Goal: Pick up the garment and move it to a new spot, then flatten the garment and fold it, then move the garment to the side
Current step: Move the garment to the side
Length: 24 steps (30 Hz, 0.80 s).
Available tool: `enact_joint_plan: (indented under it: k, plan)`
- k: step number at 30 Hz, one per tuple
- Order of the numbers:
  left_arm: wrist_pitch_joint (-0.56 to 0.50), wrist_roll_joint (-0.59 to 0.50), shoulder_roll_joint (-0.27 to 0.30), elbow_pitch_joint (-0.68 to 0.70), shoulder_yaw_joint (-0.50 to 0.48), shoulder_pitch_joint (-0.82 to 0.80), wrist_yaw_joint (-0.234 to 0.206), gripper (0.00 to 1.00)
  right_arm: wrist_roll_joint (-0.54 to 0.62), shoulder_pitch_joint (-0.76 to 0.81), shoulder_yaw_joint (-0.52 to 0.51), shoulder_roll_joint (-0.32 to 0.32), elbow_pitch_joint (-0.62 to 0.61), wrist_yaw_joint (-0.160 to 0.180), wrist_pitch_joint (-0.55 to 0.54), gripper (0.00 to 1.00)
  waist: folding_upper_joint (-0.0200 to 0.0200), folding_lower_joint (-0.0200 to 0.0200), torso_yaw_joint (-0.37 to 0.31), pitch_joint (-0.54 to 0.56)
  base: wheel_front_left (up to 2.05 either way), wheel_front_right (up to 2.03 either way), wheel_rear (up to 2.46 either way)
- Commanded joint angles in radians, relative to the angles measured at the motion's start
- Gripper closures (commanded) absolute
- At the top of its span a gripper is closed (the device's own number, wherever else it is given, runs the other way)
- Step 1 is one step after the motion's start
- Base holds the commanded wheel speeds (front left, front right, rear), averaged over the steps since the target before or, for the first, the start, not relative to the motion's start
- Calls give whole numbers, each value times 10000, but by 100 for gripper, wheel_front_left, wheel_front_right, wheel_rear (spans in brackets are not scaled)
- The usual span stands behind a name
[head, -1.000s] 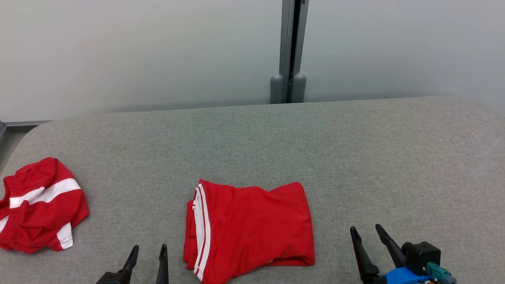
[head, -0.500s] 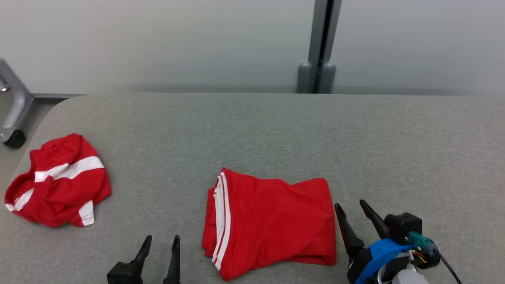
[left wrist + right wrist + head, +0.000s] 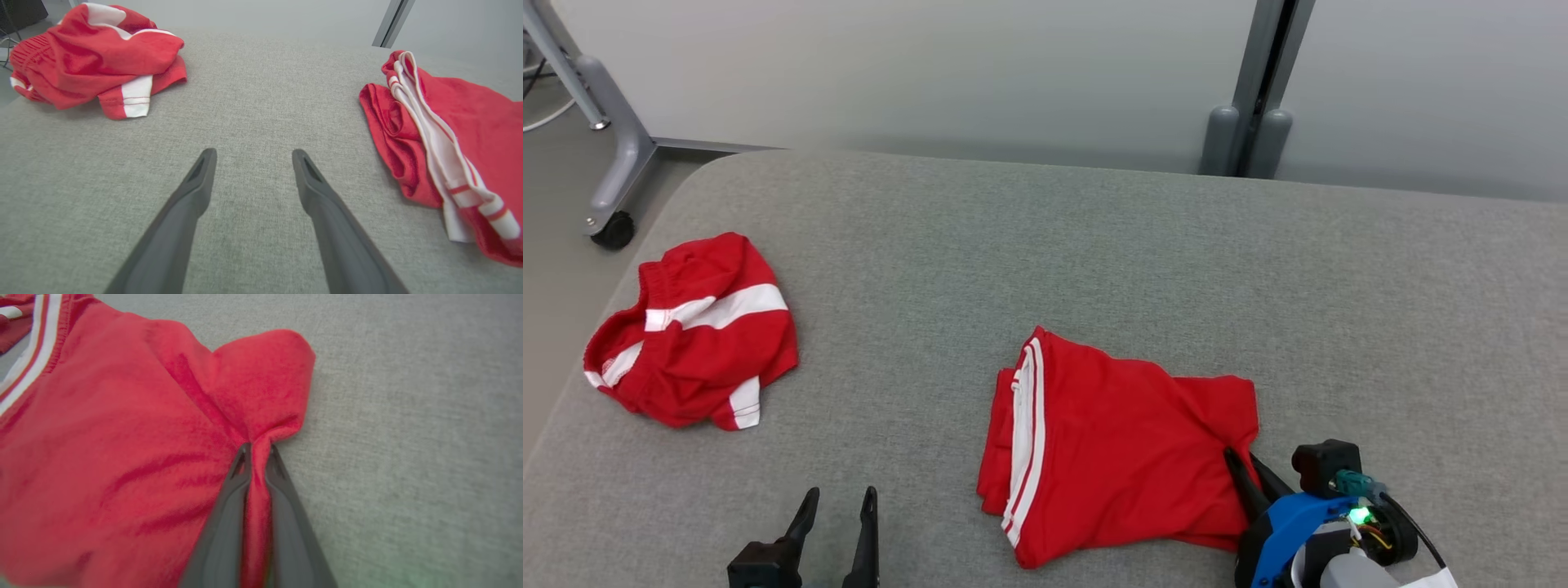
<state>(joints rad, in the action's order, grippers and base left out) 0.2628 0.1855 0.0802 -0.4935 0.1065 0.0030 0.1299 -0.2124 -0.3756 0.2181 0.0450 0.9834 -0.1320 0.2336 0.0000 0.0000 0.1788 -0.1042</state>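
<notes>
1. Your right gripper (image 3: 1241, 456) is at the near right of the grey fabric-covered table (image 3: 1094, 237), with its 2 dark fingers pressed together on a pinch of cloth.
2. It pinches the right edge of the folded red garment with white side stripes (image 3: 1119, 441). In the right wrist view, a ridge of red cloth runs between the fingers and puckers at their tips.
3. That garment lies on the table near the near edge, a little right of centre, with its striped edge to the left.
4. Your left gripper (image 3: 840, 492) is at the near edge, left of the folded garment and apart from it. Its 2 fingers are spread over bare table.
5. A crumpled red garment with broad white bands (image 3: 694, 335) lies by the table's left edge, well apart from the folded one.
6. Beyond the far edge, a grey upright post (image 3: 1250, 114) stands against the pale wall. A grey wheeled frame leg (image 3: 613, 180) stands on the floor at the far left.
</notes>
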Motion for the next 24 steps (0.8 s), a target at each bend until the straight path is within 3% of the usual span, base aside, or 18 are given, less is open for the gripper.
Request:
enact_joint_plan:
  k: [1,11,19,24]
  plan:
    - [24,52,28,11,-24,-17,12,0,41,486,47,116,601,36,-171,100,0,0,-251,99,0,0,0]
    - [24,81,-70,244,326,-55,13,0,320,300,-662,239,667,90,198,100,0,0,-2610,274,0,0,0]
    - [23,186,-156,376,873,-310,13,0,838,700,-1138,134,-154,59,232,100,0,0,-4749,149,0,0,0]
    - [24,330,-59,527,1295,-448,13,0,890,699,-1262,112,-602,24,291,100,0,0,-5646,-150,0,0,0]
